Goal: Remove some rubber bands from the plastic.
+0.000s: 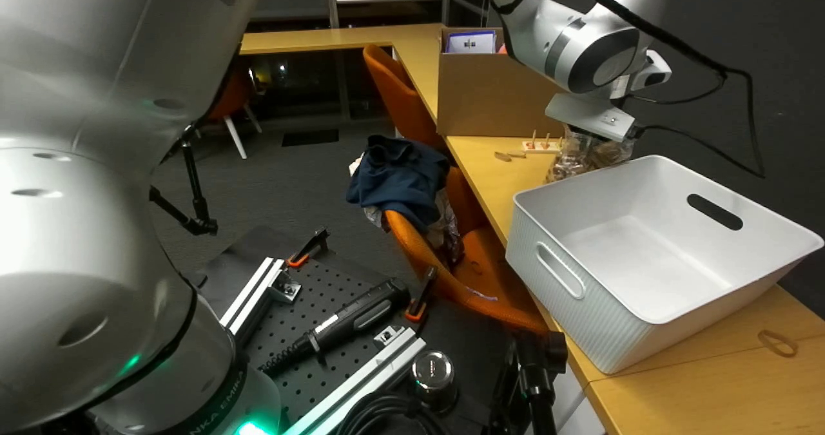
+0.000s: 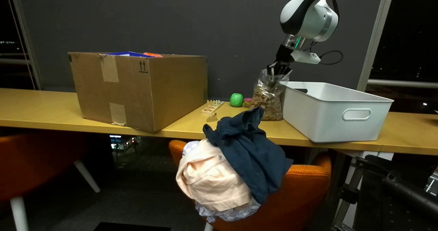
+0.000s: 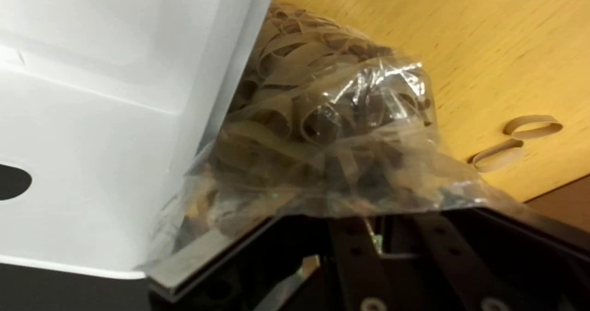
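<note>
The clear plastic bag [image 2: 268,97] stands on the desk, full of tan rubber bands; it also shows in an exterior view [image 1: 580,158] and the wrist view [image 3: 382,78]. Bunched rubber bands [image 3: 295,55] show through its side. My gripper [image 3: 352,170] points down with its fingertips inside the bag's open mouth; it also shows in an exterior view [image 2: 272,77]. The fingertips look close together, dim behind the plastic, with a tan strip between them. Whether they grip it is unclear. Two loose bands [image 3: 541,131] lie on the desk beside the bag.
The white tub [image 1: 561,248] stands right against the bag. A cardboard box [image 2: 178,94] is farther along the desk. A peg board [image 2: 209,109] and a green ball [image 2: 236,100] lie between. Another band [image 1: 766,338] lies past the tub. A chair with clothes [image 2: 253,155] stands in front.
</note>
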{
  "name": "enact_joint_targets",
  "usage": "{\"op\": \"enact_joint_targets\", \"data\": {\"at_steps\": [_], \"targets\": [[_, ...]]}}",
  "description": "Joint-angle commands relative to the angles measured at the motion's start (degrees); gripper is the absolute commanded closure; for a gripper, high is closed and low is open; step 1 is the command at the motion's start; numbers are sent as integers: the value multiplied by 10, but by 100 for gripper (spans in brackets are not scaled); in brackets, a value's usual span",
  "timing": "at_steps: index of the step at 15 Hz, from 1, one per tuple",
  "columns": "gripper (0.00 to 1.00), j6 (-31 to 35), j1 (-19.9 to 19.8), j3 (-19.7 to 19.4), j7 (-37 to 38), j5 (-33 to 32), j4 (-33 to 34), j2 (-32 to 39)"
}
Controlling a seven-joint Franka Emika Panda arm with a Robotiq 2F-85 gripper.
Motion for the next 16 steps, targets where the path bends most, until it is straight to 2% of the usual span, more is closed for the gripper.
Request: {"op": "enact_joint_targets", "data": {"at_steps": [1, 2, 5, 10, 14, 15, 16], "targets": [[55, 1, -16, 4, -11, 1, 20, 15], [54, 0, -16, 3, -10, -1, 24, 20], [42, -2, -14, 3, -7, -4, 36, 31], [49, -1, -9, 9, -5, -5, 63, 67], [46, -2, -7, 14, -6, -7, 89, 100], [64, -1, -7, 16, -8, -9, 94, 106], [75, -1, -8, 17, -8, -9, 97, 108]]}}
